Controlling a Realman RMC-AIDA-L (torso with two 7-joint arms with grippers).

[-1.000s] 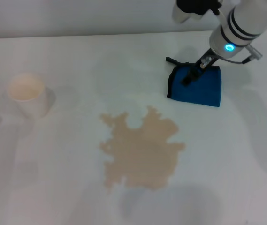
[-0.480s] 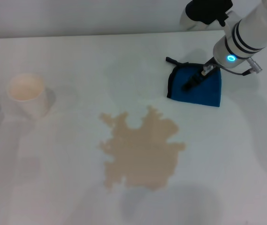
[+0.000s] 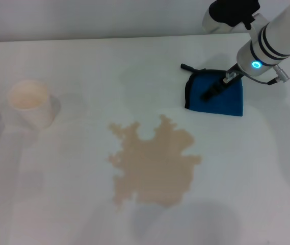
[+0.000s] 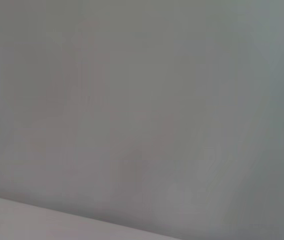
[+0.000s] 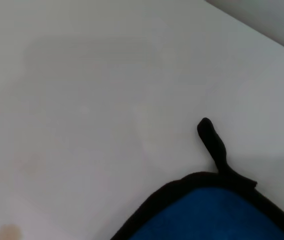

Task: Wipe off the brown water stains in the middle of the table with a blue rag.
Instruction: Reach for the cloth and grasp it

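Observation:
The brown water stains [image 3: 155,163] form a ragged tan puddle in the middle of the white table [image 3: 83,61]. The blue rag [image 3: 221,102] with black trim lies flat at the back right, beyond the puddle and apart from it. Its black loop [image 3: 186,66] points to the back left. My right gripper [image 3: 215,89] reaches down from the back right onto the rag's top, its dark fingers [image 3: 208,94] closed together on the cloth. The right wrist view shows the rag's corner [image 5: 221,215] and its loop [image 5: 212,142]. My left gripper is out of view.
A pale paper cup [image 3: 30,102] stands upright at the left of the table, well away from the puddle. The table's back edge meets a grey wall [image 3: 109,18]. The left wrist view shows only a plain grey surface.
My right gripper has moved a little to the right, and the blue rag has slid slightly to the right with it. The puddle and the cup have not moved.

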